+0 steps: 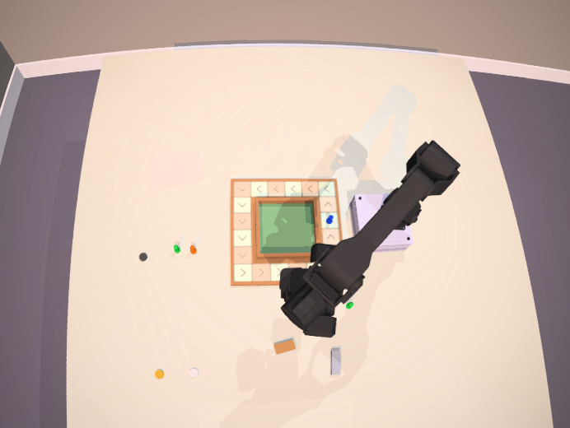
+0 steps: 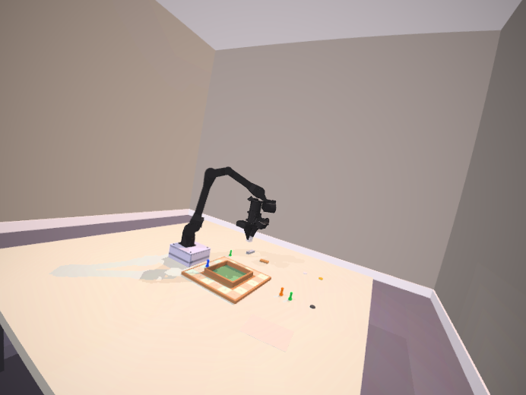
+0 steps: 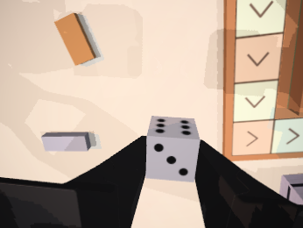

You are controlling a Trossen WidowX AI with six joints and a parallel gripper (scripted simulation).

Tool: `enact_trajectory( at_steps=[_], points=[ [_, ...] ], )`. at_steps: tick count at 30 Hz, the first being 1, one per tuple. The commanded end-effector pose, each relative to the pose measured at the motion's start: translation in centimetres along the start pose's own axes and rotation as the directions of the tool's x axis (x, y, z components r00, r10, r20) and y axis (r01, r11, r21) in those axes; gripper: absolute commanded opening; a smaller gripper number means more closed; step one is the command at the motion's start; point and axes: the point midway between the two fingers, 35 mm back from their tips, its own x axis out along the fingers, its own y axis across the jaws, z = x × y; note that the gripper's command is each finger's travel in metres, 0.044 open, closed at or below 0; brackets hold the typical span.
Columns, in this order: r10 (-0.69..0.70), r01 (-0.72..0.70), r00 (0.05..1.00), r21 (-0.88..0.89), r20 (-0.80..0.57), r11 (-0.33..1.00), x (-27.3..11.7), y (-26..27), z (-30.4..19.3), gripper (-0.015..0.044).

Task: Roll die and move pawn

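Die [image 3: 172, 150] clamped in the pincer [image 3: 172, 175], aloft beside the board [image 1: 239, 281] mid-table, awaits its drop into the tray [image 1: 286, 227]; the blue pawn [image 1: 329, 220] has yet to advance.

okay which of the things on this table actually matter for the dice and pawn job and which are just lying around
Part of the job:
die, gripped in the tool
board
dice tray
blue pawn

Just lying about:
two green pawns
orange pawn
orange block
grey block
black disc
yellow disc
white disc
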Motion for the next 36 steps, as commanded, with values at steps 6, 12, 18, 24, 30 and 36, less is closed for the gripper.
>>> enact_trajectory(
  at_steps=[6,12,18,24,30,36],
  points=[
    [-0.007,0.007,1.0,-0.034,0.003,0.999,0.8,-3.7,2.8,0.0],
    [-0.009,0.009,1.0,-0.06,0.004,0.998,1.3,-6.3,4.5,0.0],
    [-0.012,0.012,1.0,-0.087,0.005,0.996,1.9,-9.1,5.8,0.0],
    [-0.014,0.015,1.0,-0.113,0.006,0.993,2.4,-11.9,6.7,0.0],
    [-0.016,0.017,1.0,-0.139,0.007,0.99,2.9,-14.8,7.4,0.0],
    [-0.019,0.02,1.0,-0.165,0.007,0.986,3.4,-17.7,7.7,0.0]
  ],
)
